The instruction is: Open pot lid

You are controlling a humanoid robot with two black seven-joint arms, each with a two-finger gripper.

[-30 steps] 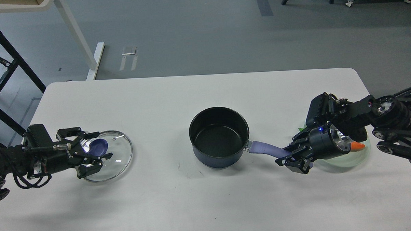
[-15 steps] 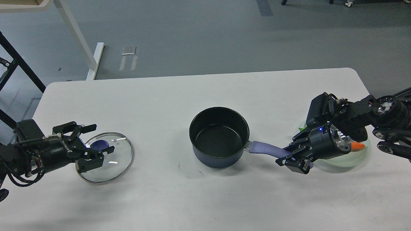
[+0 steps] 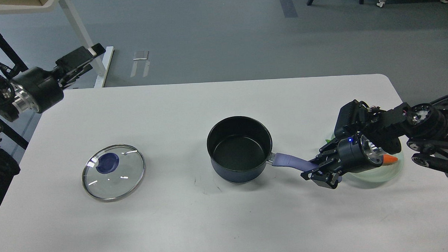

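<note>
You are at the end of the job: the glass lid (image 3: 113, 172) lies flat on the table (image 3: 197, 220), well left of the open pot (image 3: 239, 149), so only releasing remains. Your right gripper (image 3: 320, 170) pinches the pot handle (image 3: 289, 162). Your left gripper (image 3: 81, 60) hangs raised at far left, fingers nearly together and empty.

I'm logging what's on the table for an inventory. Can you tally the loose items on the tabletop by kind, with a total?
Pots: 1, the pot with a purple handle, open
Lids: 1, the glass lid lying flat at left
Plates: 1, the pale green plate, partly behind the right gripper
Carrot-like items: 1, the orange tip on the plate
Total: 4
</note>
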